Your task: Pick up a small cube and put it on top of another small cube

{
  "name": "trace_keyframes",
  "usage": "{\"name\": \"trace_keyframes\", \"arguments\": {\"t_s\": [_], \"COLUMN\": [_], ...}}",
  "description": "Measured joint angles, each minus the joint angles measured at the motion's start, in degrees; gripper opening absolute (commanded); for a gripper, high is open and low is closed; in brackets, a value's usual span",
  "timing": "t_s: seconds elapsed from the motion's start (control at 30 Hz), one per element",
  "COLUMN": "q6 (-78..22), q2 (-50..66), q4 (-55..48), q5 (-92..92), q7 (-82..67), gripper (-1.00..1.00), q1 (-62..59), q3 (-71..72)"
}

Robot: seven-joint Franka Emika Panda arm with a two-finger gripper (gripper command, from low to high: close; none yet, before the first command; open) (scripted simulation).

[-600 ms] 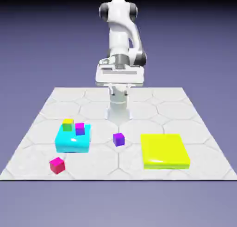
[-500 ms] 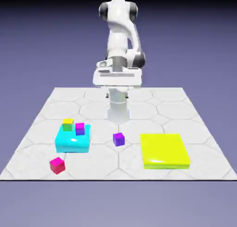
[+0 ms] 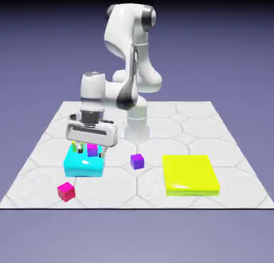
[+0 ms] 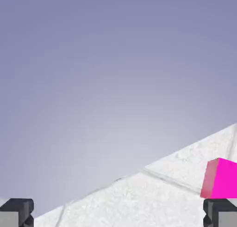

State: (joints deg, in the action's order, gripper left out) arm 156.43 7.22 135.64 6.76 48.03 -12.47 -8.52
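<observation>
The small crimson cube (image 3: 66, 191) sits on the table near the front, at the exterior view's left. My gripper (image 3: 90, 150) hangs low over the cyan block (image 3: 83, 167), behind that cube and apart from it. A magenta cube (image 3: 92, 148) stands on the cyan block between my fingers, and the hand mostly hides a yellow-green cube beside it. In the hand view the gripper (image 4: 118, 214) is open, its tips far apart with nothing between them. A pink cube (image 4: 222, 179) on white tiles shows just above the right fingertip (image 4: 221, 213); which cube it is I cannot tell.
A violet cube (image 3: 137, 160) sits on the table to the right of the cyan block. A flat yellow block (image 3: 190, 174) lies further right. The arm's base (image 3: 137, 129) stands behind them.
The arm has swung from high above the table's middle down and to the exterior view's left, bringing the hand over the cyan block. The cubes have not moved.
</observation>
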Motion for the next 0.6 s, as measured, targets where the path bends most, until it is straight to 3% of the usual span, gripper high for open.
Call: {"name": "trace_keyframes", "arguments": {"t_s": [0.3, 0.47, 0.5, 0.6], "q6": [-7.73, -1.41, -0.48, -2.05], "q2": [17.53, 25.83, 27.06, 24.99], "q4": [-11.15, -13.12, -13.41, -12.92], "q5": [2.97, 5.76, 6.17, 5.49], "q7": [2.45, 0.46, 0.16, 0.65], "gripper": [0.0, 0.0, -1.0, -1.0], "q1": [-5.63, -7.45, -7.72, -7.27], "q3": [-3.74, -1.32, -0.96, -1.56]}}
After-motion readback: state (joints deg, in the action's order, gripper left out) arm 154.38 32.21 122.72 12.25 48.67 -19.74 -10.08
